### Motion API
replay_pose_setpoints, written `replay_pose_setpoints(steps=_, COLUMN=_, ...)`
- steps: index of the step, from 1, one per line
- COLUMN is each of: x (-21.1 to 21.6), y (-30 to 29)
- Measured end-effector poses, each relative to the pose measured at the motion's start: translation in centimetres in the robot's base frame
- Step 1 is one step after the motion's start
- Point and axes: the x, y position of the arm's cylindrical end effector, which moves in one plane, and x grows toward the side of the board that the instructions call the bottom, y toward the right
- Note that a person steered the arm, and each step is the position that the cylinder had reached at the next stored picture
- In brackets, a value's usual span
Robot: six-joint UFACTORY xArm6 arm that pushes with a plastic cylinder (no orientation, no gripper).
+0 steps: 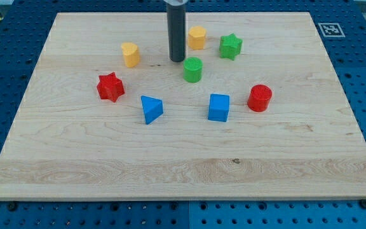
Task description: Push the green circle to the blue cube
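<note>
The green circle (193, 69) stands on the wooden board (183, 159) a little above the view's middle. The blue cube (218, 107) lies below it and slightly to the view's right, a short gap apart. My tip (177, 60) is at the lower end of the dark rod, just up and to the left of the green circle, close to it but apart from it by a thin gap.
A yellow hexagon (197, 37) and a green star (230, 46) sit above the green circle. A yellow heart (130, 55) and a red star (110, 86) are at left. A blue triangle (150, 109) is left of the cube, a red circle (260, 98) to its right.
</note>
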Motion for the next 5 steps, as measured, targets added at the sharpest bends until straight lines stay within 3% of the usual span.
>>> replay_pose_setpoints(steps=5, x=2.3, y=2.1)
